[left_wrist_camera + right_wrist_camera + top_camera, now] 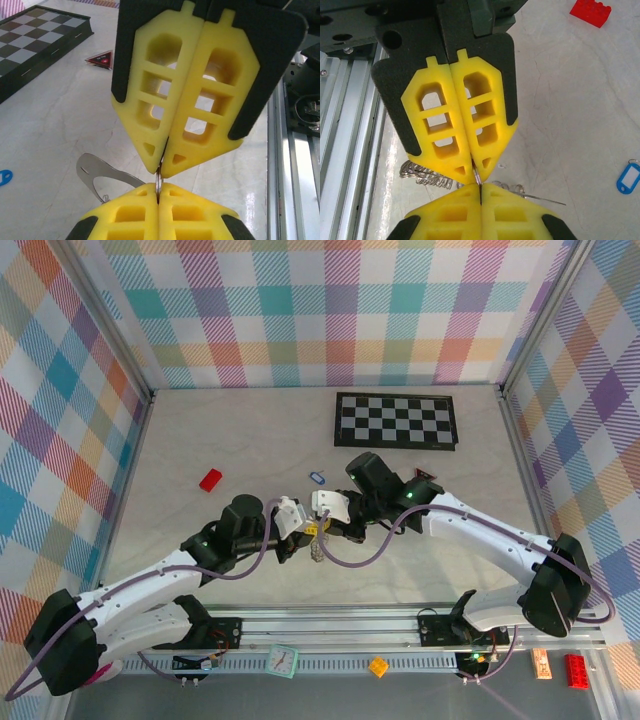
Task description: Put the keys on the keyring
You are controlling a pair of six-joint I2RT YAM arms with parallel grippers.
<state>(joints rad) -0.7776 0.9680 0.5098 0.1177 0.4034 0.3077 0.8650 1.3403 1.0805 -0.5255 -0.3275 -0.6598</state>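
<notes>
We see the left gripper and the right gripper tip to tip, both jaws pinched tight on the thin silvery-grey metal chain keyring, whose slack trails just beside the tips. The small blue plastic key tag lies well clear of the jaws, untouched

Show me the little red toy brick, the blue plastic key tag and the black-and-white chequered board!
red toy brick (pixel 210 479): top camera, middle of its top.
blue plastic key tag (pixel 628 177): right wrist camera, its pale centre.
black-and-white chequered board (pixel 397 420): top camera, middle squares.
</notes>
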